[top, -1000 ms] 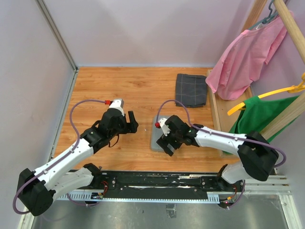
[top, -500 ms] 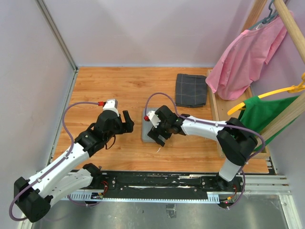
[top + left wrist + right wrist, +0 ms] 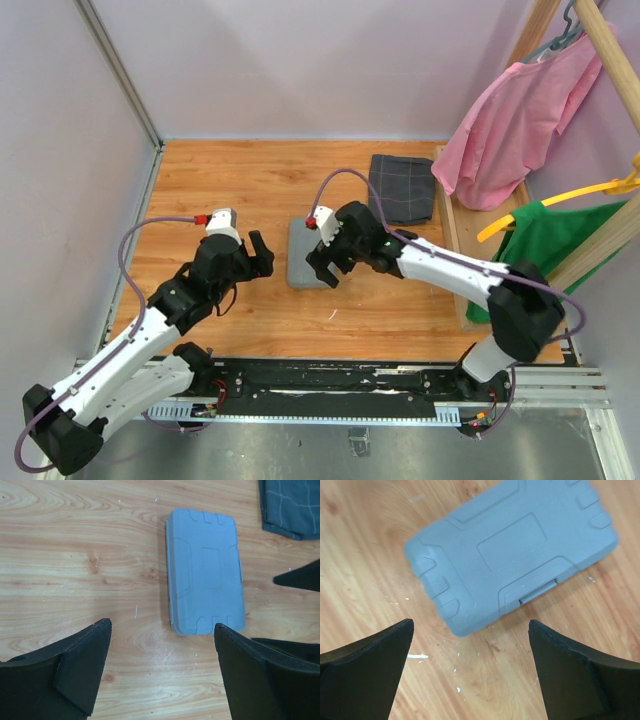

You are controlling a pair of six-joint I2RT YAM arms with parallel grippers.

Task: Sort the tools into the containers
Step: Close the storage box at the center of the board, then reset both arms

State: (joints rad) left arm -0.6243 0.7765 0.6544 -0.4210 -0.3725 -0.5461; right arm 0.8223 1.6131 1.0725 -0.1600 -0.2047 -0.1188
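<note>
The grey tool case [image 3: 307, 253] lies flat on the wooden table [image 3: 250, 180], with its lid down; it is between the two hands and neither of them touches it. The left hand [image 3: 262, 255] is just beside the case on its left, with the fingers spread wide and nothing between them; in the left wrist view the case [image 3: 206, 572] shows its moulded top, and the released left hand [image 3: 162, 625] looks at its near short end. The right hand [image 3: 325, 268] hangs over the right part of the case, also released and empty; its wrist view shows the case [image 3: 510, 555] turned at an angle, with a small latch [image 3: 538, 591] in the middle of one long edge. A folded checked cloth [image 3: 400, 188] lies apart, further back on the table.

I see no tools in any of the views, so I cannot tell where they are; perhaps they are inside the closed case. I judge that the right hand has just shifted the closed case into place and is letting it be, and sorting has not begun. The next move probably takes both hands back from the case, leaving it closed. The case is light and smooth, so it may slide if it is pushed from one side only.
</note>
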